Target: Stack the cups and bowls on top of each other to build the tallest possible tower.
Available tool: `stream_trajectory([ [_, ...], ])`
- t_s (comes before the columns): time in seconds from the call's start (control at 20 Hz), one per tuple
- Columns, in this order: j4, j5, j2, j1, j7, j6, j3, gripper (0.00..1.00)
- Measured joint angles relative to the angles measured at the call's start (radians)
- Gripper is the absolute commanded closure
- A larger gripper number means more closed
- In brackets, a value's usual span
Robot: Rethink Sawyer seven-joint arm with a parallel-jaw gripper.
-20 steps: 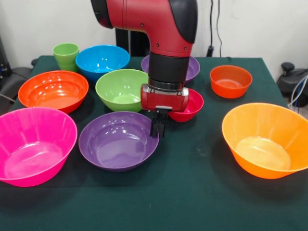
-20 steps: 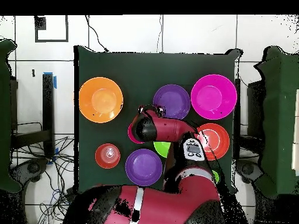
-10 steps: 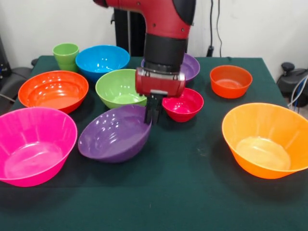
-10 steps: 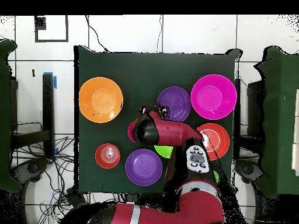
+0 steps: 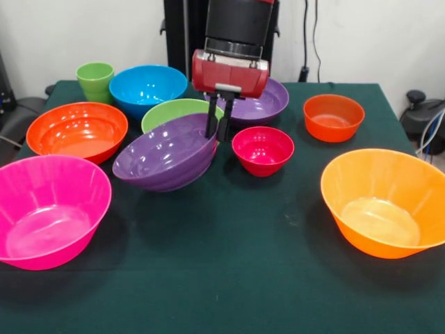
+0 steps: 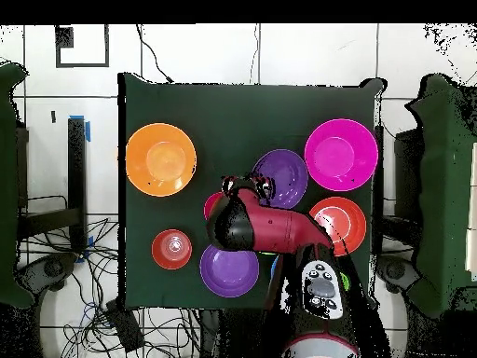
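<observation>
At centre frame in the front view, the hand [image 5: 219,132] is gripping the right rim of a purple bowl [image 5: 167,154], its two dark fingers pinched together on the rim, and is holding the bowl tilted, right side up, clear of the counter [image 5: 264,278]. Behind the lifted bowl and partly hidden by it, the lime-green bowl [image 5: 174,111] is sitting on the cloth; the purple bowl is overlapping its near rim in this view, though whether the two are touching cannot be told.

Around them, unstacked, are lying the large pink bowl [image 5: 49,209] at lower left, the red-orange bowl [image 5: 76,131], the blue bowl [image 5: 147,87], the lime-green cup [image 5: 95,80] at upper left, a second purple bowl [image 5: 261,103] behind the hand, the small magenta bowl [image 5: 263,149], the small orange bowl [image 5: 334,117] and the large orange bowl [image 5: 386,202] at right.

The step in hand appears to be carrying the purple bowl toward the green one. The next move probably calls for levelling the bowl, centring it over the green rim, and lowering before releasing, since a tilted release could let it slide off.
</observation>
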Motion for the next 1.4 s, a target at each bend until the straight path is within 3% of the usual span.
stream_trajectory([
  [0.8,0.104,0.006,-0.027,0.043,0.012,-0.014,-0.066,1.0],
  [1.4,0.168,0.018,-0.033,0.105,0.124,-0.081,-0.126,1.0],
])
